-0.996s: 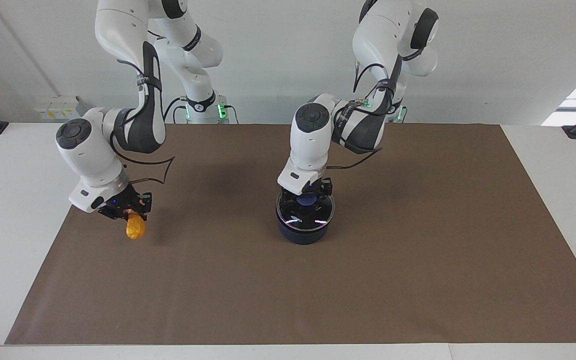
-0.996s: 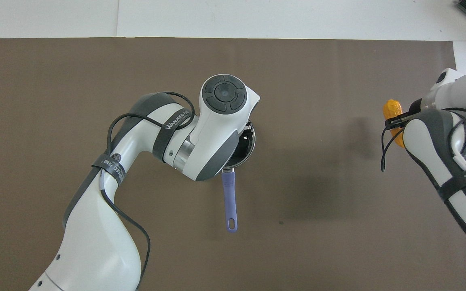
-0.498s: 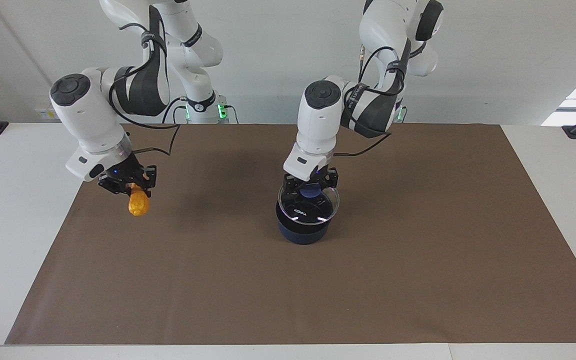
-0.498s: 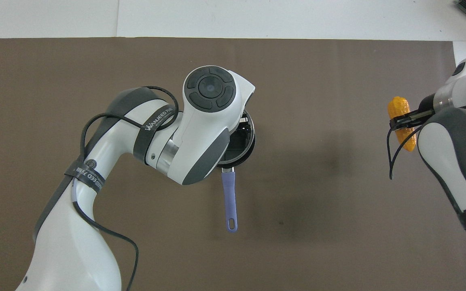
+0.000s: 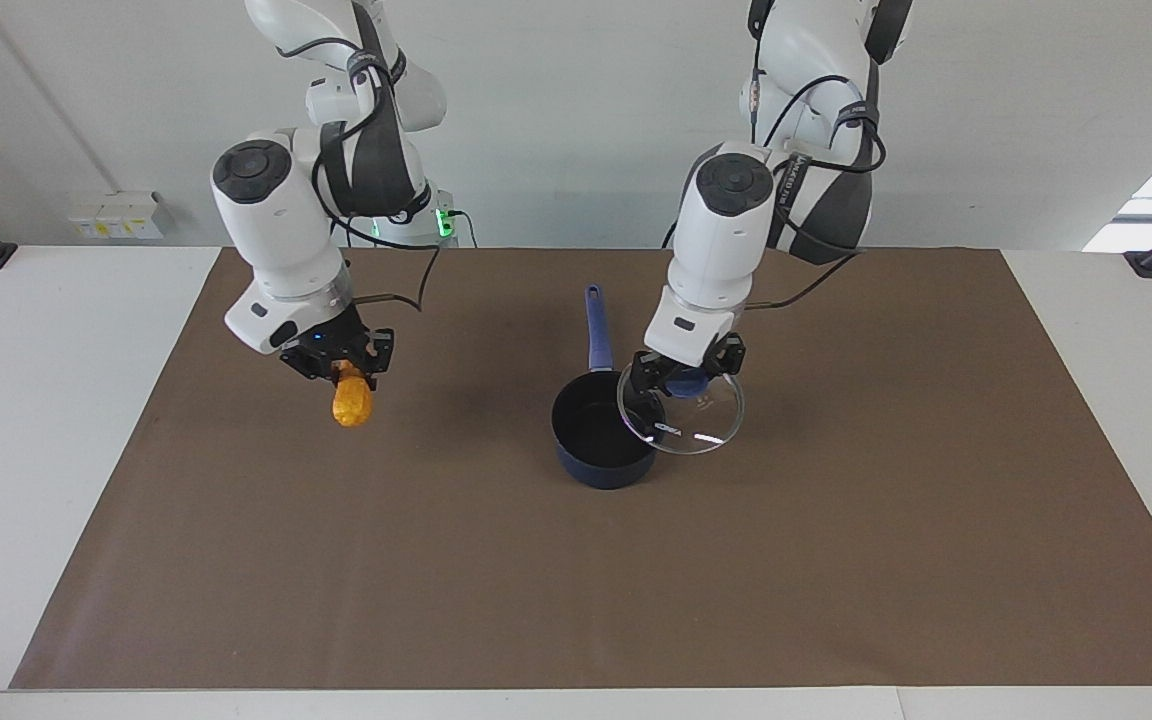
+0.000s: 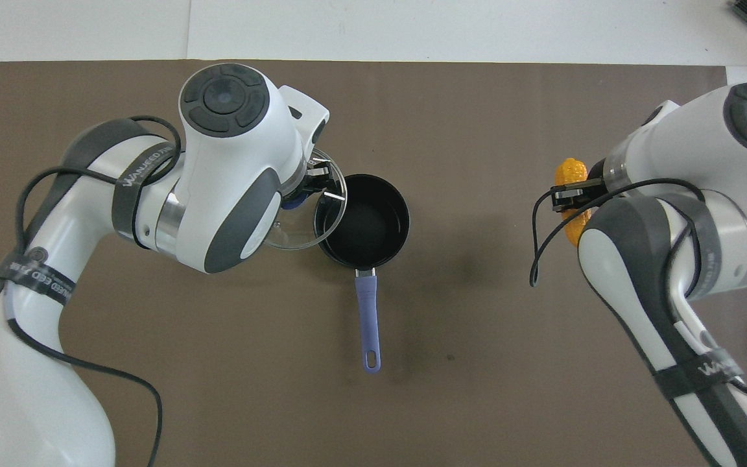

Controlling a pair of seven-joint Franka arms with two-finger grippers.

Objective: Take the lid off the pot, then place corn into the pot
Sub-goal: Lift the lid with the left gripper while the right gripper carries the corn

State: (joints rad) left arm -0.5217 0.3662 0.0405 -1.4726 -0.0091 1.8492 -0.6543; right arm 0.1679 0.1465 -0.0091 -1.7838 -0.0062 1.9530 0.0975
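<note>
The dark blue pot [image 5: 601, 440] stands open on the mat, its inside black and bare, and it shows in the overhead view [image 6: 366, 220]. Its blue handle [image 6: 367, 324] points toward the robots. My left gripper [image 5: 686, 378] is shut on the blue knob of the glass lid [image 5: 693, 418]. It holds the lid in the air, tilted, over the pot's rim toward the left arm's end; the overhead view also shows the lid [image 6: 296, 233]. My right gripper [image 5: 341, 366] is shut on the orange corn [image 5: 351, 403], held above the mat toward the right arm's end [image 6: 571, 174].
A brown mat [image 5: 836, 560] covers most of the white table [image 5: 26, 420]. A wall socket box [image 5: 116, 215] and black clamps sit at the table's corners near the robots.
My left gripper has lifted the lid off the pot and carried it toward the left arm's end. My right gripper has raised the corn and moved it toward the pot.
</note>
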